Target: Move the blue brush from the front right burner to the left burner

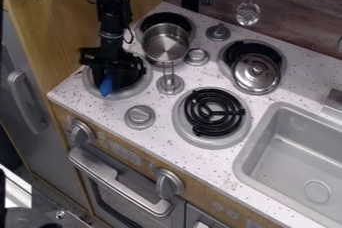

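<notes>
The oven handle [93,165] sits below the surface [107,109]. Over the front-left burner [137,89] hangs the claw [112,75], whether spread or pinching I cannot tell, with a blue thing [106,86] at its tip

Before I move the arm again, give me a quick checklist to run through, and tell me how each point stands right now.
1. Gripper at the front left burner: ok.
2. Blue thing at the gripper: ok, it shows at its lower end.
3. Blue thing firmly held: cannot tell, the black gripper hides its upper part.
4. Pot upright: ok, its open top faces up by the back left burner.
5. Lid on the pot: not ok, it lies at the back right burner.
</notes>
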`<state>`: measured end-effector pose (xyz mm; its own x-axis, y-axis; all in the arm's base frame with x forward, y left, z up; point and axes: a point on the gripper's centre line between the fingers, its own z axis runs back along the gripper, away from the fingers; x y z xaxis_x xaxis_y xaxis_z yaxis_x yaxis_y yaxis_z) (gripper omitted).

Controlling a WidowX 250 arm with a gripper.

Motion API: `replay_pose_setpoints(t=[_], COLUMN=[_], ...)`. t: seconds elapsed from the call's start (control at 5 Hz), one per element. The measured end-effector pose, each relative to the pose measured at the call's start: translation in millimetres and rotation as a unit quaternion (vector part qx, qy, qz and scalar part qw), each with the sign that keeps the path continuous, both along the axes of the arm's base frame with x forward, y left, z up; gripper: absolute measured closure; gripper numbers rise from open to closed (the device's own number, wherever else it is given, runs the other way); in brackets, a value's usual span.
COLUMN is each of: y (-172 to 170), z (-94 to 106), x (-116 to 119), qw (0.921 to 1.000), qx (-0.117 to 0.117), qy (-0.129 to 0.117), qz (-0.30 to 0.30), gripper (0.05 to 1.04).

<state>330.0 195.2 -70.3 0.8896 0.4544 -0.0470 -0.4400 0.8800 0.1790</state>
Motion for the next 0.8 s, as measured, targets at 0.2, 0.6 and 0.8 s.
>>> replay_pose_setpoints(t=[0.2,0.6,0.8], y=[-8,-52,-66], z=[0.9,65.6,63.1], x=[-14,-49,-66], qw=[0.9998,0.9968,0.9952], qx=[-0.017,-0.025,-0.046], qy=[0.002,-0.062,-0.057], qz=[-0.012,-0.044,-0.066], gripper=[0.291,0.084,0.084])
